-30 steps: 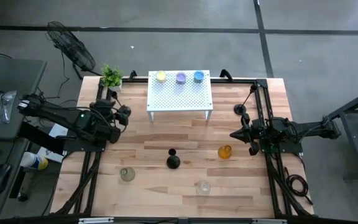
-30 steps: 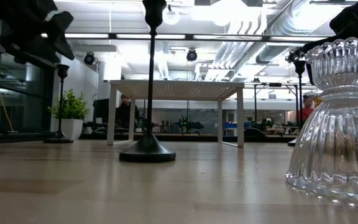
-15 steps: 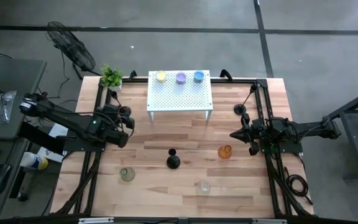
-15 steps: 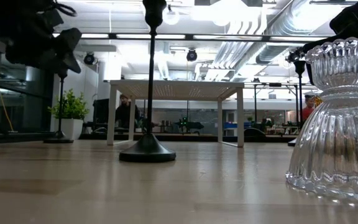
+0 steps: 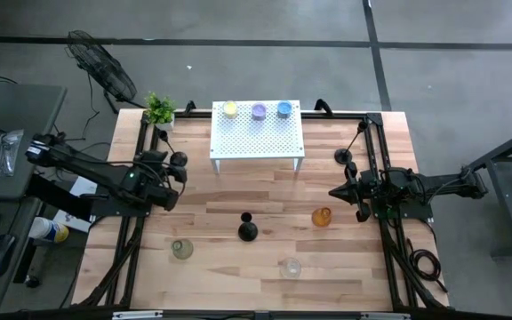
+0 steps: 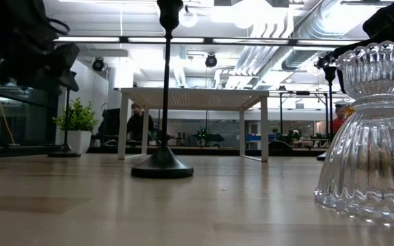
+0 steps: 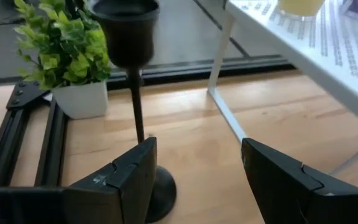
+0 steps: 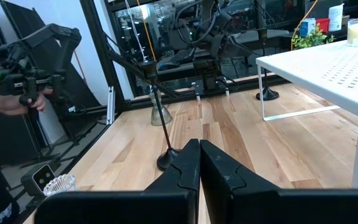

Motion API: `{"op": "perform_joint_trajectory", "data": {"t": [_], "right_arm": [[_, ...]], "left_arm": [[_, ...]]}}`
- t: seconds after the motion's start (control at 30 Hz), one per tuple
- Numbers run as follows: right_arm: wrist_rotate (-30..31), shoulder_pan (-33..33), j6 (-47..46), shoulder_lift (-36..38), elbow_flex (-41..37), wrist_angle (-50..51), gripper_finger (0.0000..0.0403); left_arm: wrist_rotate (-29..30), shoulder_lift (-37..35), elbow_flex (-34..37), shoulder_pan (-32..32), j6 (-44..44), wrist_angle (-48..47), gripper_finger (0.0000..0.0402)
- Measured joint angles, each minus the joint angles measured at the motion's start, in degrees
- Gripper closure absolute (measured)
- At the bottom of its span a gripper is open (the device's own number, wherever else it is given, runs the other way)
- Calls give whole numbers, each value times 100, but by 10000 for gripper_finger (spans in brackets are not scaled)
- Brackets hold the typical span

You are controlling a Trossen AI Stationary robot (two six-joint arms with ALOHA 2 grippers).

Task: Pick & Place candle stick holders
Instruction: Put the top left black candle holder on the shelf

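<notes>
A slim black candlestick (image 7: 134, 93) stands on its round base at the table's far left, in front of a small potted plant (image 7: 67, 56). My left gripper (image 7: 197, 177) is open and hangs just short of it, its fingers clear of the stem; in the high view the left gripper (image 5: 167, 158) is near the left edge. A second candlestick (image 5: 247, 229) stands mid-table and a third (image 5: 343, 157) at the right. Yellow (image 5: 229, 109), purple (image 5: 259, 111) and blue (image 5: 284, 109) cups sit on a white stand (image 5: 256, 138). My right gripper (image 8: 199, 165) is shut and holds nothing.
An amber cup (image 5: 321, 217), a clear ribbed cup (image 5: 291, 266) and a pale green cup (image 5: 181, 250) stand on the near half of the wooden table. Black frame rails (image 7: 17, 143) run along the left edge. A person's hand with a controller (image 8: 5, 81) shows beyond the table.
My left gripper has come down beside the far-left candlestick and stayed open. The candlesticks and cups have not moved.
</notes>
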State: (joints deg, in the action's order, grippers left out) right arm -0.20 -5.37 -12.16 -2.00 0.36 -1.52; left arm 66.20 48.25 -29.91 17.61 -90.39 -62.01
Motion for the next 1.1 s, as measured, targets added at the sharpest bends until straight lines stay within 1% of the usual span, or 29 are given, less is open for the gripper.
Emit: {"op": "perform_joint_trajectory", "data": {"t": [0.13,0.4,0.53,0.73,0.83,1.0,1.1], "right_arm": [[1,0,0,-2,0,-2,400],[-1,0,0,-2,0,-2,400],[0,0,0,-2,0,-2,400],[1,0,0,-2,0,-2,401],[2,0,0,-2,0,-2,401],[1,0,0,-2,0,-2,401],[1,0,0,-2,0,-2,401]], "left_arm": [[80,-200,153,-34,4,-4,174],[197,-500,455,-709,11,-24,174],[261,-500,465,-1019,252,40,174],[644,-487,465,-1327,748,315,174],[686,-487,465,-1453,970,504,174],[703,-415,465,-1541,1129,850,174],[705,-319,465,-1537,1114,889,174]]}}
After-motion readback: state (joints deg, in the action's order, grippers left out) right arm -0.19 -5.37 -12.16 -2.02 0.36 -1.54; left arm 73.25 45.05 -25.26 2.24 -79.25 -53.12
